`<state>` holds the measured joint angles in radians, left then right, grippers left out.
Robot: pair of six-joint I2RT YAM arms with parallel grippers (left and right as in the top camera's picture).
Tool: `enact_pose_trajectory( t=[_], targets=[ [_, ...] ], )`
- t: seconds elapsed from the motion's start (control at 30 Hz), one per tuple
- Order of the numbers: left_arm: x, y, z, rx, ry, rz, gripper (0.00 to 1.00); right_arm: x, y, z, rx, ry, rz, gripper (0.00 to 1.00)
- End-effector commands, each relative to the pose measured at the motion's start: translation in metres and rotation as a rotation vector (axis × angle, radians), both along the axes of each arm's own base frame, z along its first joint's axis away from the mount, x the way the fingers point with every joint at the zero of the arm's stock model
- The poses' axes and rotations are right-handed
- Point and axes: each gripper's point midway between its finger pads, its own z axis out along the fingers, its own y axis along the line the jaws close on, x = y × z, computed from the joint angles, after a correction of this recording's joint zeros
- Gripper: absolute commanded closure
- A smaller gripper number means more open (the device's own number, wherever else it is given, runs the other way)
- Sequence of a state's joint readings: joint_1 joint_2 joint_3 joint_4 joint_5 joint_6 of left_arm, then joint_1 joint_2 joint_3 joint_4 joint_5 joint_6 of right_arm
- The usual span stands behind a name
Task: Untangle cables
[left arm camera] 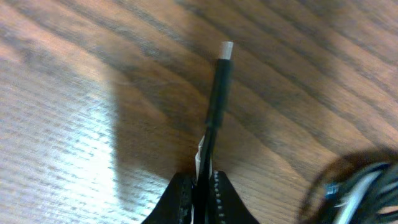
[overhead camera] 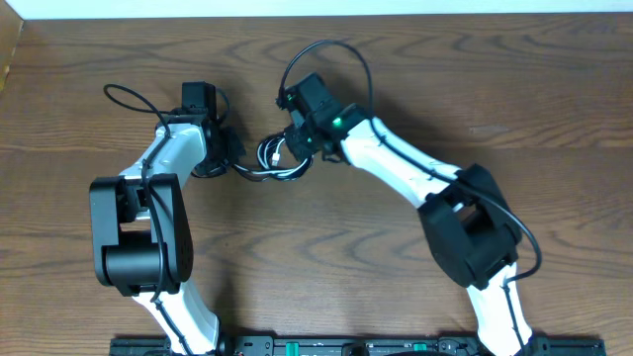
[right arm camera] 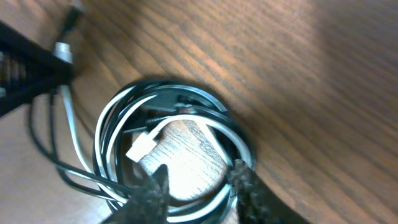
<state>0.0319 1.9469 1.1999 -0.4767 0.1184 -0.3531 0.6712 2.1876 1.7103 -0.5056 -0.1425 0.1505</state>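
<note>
Overhead cam shows one tangled coil; left gripper is pinched tight on the black cable, right gripper has its fingers apart over the white cable.

We see even, bright overhead light; wrist views are soft, glare whitens the surface, cables blur at one corner.

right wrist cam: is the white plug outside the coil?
No, the white plug lies inside the ring formed by the coiled cables.
</note>
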Motion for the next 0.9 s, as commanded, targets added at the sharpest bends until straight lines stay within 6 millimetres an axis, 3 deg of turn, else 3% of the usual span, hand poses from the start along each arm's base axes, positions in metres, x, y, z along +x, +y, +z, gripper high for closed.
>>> enact_pose_trajectory(
  t=[0.0,0.1,0.2,0.3,0.4,0.53,0.7,0.87],
  targets=[
    [-0.017,-0.005,-0.029,-0.033,0.090,-0.012,0.93,0.002,-0.009,0.010,0.063,0.057,0.009,0.62],
    [-0.015,-0.006,-0.027,-0.039,0.086,-0.018,0.93,0.002,-0.024,0.000,0.030,0.097,-0.018,0.60],
    [-0.009,-0.025,-0.015,-0.139,0.042,-0.128,0.93,0.000,-0.035,-0.013,0.002,0.141,-0.034,0.59],
    [-0.005,-0.035,0.010,-0.204,-0.022,-0.203,0.93,-0.008,-0.041,-0.019,-0.025,0.179,-0.037,0.57],
    [-0.002,-0.031,0.033,-0.197,-0.073,-0.199,0.93,-0.011,-0.043,-0.021,-0.034,0.191,-0.038,0.57],
    [0.006,-0.028,0.069,-0.182,-0.169,-0.200,0.93,-0.010,-0.042,-0.021,-0.031,0.190,-0.038,0.57],
    [0.008,-0.028,0.096,-0.169,-0.241,-0.208,0.93,-0.019,-0.035,-0.019,0.013,0.238,-0.022,0.56],
    [0.008,-0.027,0.102,-0.166,-0.255,-0.208,0.93,-0.041,-0.012,-0.008,0.123,0.258,0.202,0.37]
  ],
)
